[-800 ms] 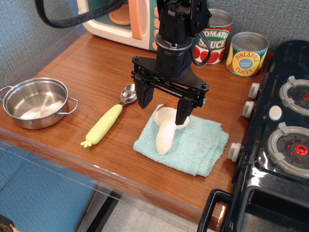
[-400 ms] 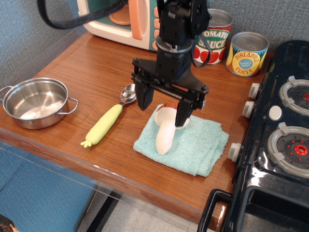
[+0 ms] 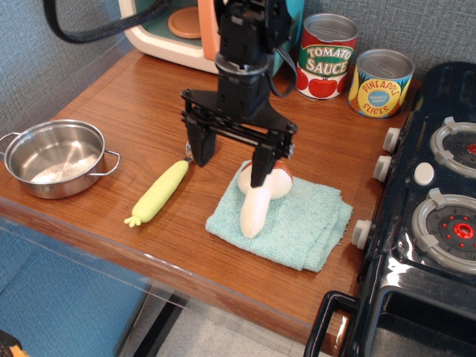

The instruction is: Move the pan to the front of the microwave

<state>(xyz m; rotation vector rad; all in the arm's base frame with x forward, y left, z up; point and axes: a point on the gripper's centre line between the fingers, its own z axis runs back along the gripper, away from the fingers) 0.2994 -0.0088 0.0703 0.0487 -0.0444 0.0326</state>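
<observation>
1. Near edge of the wooden table [image 3: 141, 111]: the teal cloth [image 3: 286, 223] lies folded flat, right of centre. A white mushroom-shaped toy [image 3: 256, 201] lies on it, stem toward the front, cap toward the back.
2. Left of the cloth, apart from it: a spoon with a yellow-green handle [image 3: 158, 191] lies diagonally; its metal bowl end points toward the back and is partly hidden behind the hand's left finger.
3. Far left, near the front corner: the pan [image 3: 53, 158] sits upright on the table, empty, both wire loop handles visible. It is well apart from the hand and well apart from the microwave.
4. Right side: black toy stove [image 3: 431, 216], its white knobs facing the cloth; two burners visible.
5. Centre: the hand [image 3: 230, 156] hangs fingers down above the table, over the gap between the spoon and the cloth. Its two black fingers stand wide apart, holding nothing. One finger is over the spoon's bowl end, the other over the mushroom cap; contact cannot be judged.
6. Behind the hand, at the back: tomato sauce can [image 3: 328, 56] and pineapple slices can [image 3: 381, 82], upright, side by side.
7. Back left: the microwave [image 3: 160, 41], mostly cut off by the top edge; an orange plate shows inside. The arm partly hides its right side.
</observation>
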